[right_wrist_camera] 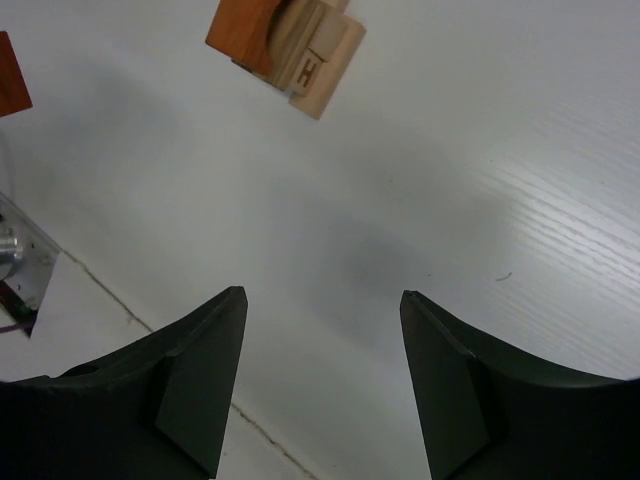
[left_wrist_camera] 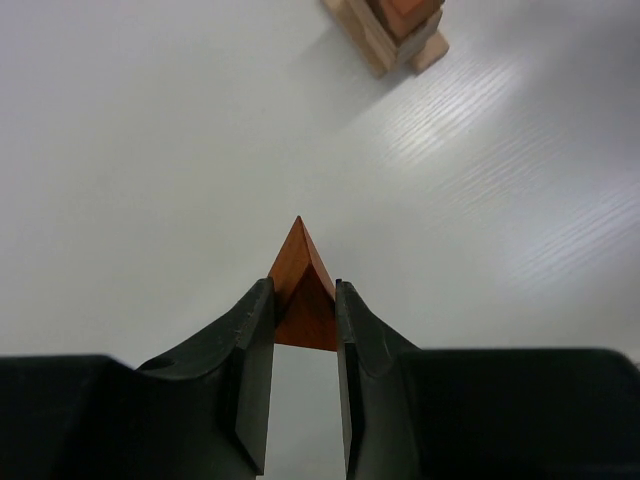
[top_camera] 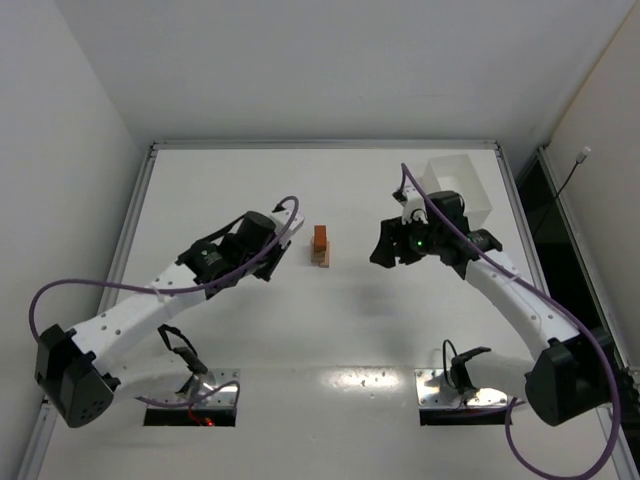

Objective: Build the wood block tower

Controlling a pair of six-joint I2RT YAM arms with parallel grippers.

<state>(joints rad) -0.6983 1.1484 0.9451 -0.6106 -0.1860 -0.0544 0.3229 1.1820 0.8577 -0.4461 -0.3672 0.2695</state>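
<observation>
On the left, the left gripper [left_wrist_camera: 303, 298] is clamping a reddish triangular wedge [left_wrist_camera: 297, 262], apex pointing forward. Between the arms, the wood block tower [top_camera: 321, 246] is standing free, neither gripper touching it. Rightward, the right gripper [right_wrist_camera: 322, 320] is hanging open, empty. Judging by this, the wedge is wanting a flat-face-down, centred lowering onto the top, then a gentle release.

Reddish wedge [left_wrist_camera: 303, 295] between left claw [left_wrist_camera: 304, 330] fingers, tower [left_wrist_camera: 395, 35] beyond.
</observation>
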